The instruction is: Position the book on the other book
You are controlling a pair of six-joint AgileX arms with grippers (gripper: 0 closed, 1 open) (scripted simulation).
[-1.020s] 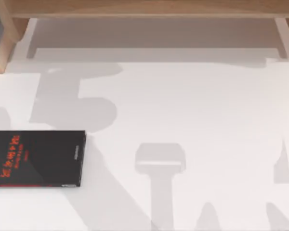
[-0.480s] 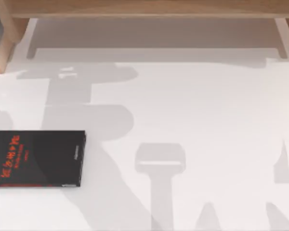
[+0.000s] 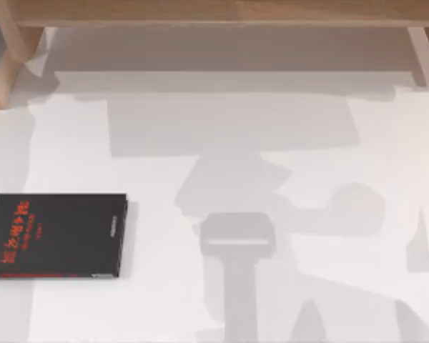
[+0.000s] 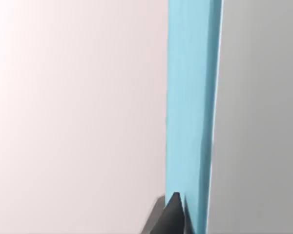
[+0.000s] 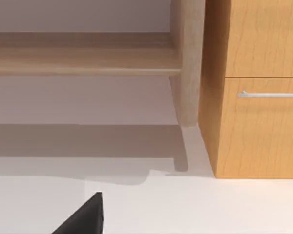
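The other book (image 3: 57,234), flat and black with red lettering at its left end, lies on the white table (image 3: 286,143) near the left edge in the top view. In the left wrist view the book (image 4: 190,97) appears as a tall teal-blue slab seen edge-on. My left gripper (image 4: 185,217) is shut on its lower end, with one dark fingertip (image 4: 172,214) pressed against the blue cover and the other hidden behind the book. A broad rectangular shadow (image 3: 229,125) falls on the table's middle. A dark finger (image 5: 83,217) of my right gripper shows in the right wrist view.
A wooden shelf (image 3: 214,11) runs along the back of the table. The right wrist view shows a wooden cabinet (image 5: 263,136) with a metal drawer handle (image 5: 268,93) and a wooden post (image 5: 188,63) beside the shelf.
The shadow on the table has moved right from the left side and widened into a broad rectangle across the middle. The black book has not moved.
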